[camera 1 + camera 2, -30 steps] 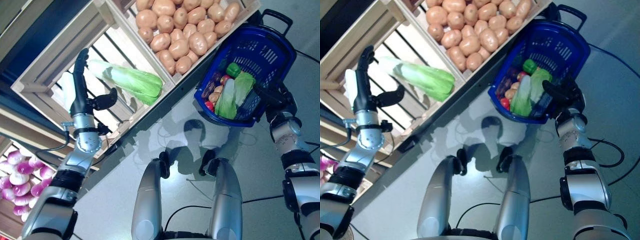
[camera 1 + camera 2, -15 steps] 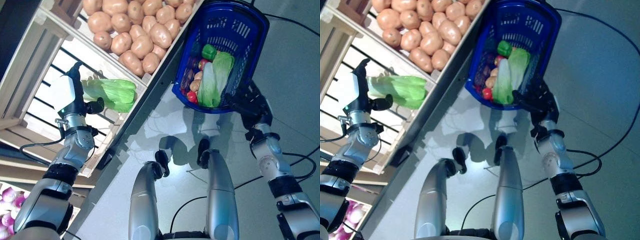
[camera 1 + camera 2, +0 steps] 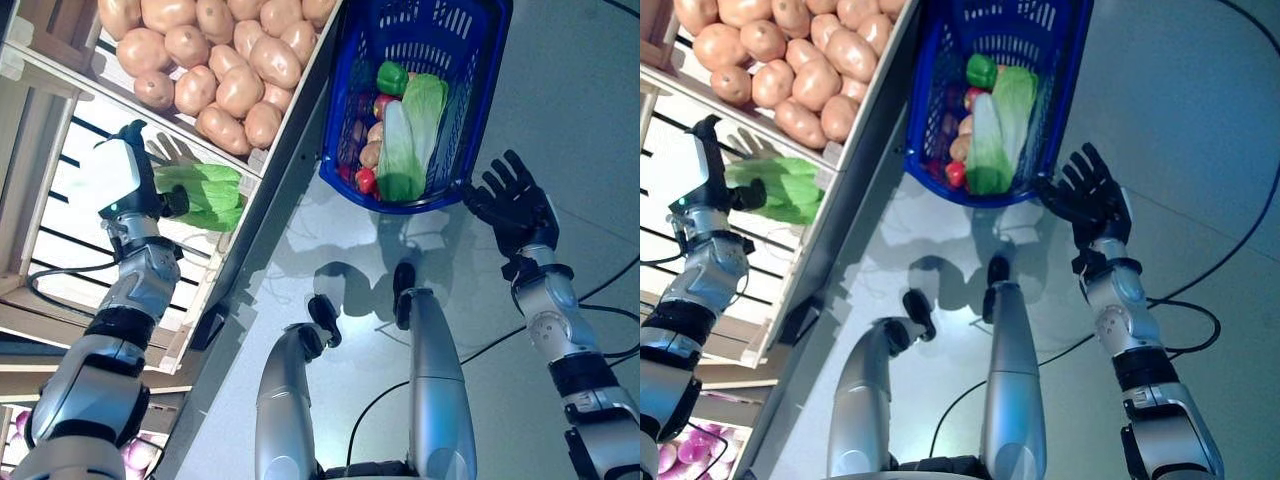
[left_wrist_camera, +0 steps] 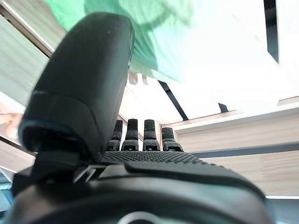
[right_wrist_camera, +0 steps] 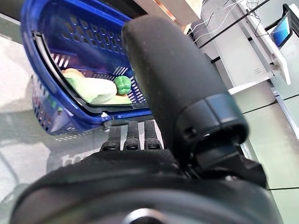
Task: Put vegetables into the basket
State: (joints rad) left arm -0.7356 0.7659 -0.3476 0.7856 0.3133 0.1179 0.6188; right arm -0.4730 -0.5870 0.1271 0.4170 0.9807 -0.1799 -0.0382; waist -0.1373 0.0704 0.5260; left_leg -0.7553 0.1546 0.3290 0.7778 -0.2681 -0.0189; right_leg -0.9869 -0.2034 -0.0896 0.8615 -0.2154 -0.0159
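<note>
A green napa cabbage [image 3: 205,190] lies in a slatted wooden crate [image 3: 60,230]. My left hand [image 3: 125,180] stands open right beside its stem end, thumb against it. In the left wrist view the cabbage [image 4: 140,28] shows just past the thumb. The blue basket [image 3: 440,30] sits on the floor by the stand and holds two napa cabbages [image 3: 400,150], a green pepper [image 3: 392,77], a tomato [image 3: 366,180] and other vegetables. My right hand [image 3: 515,205] is open with spread fingers, a little apart from the basket's near corner. The right wrist view shows the basket [image 5: 70,56] beyond straight fingers.
A crate of potatoes [image 3: 220,60] adjoins the cabbage crate, next to the basket. The stand's dark front edge [image 3: 270,210] runs diagonally between crates and floor. Purple onions [image 3: 135,455] show on a lower shelf. Grey floor [image 3: 560,90] stretches right of the basket.
The camera has shifted. My right hand has come off the basket's rim with its fingers still spread; the basket now rests alone. My left hand has stayed at the cabbage.
</note>
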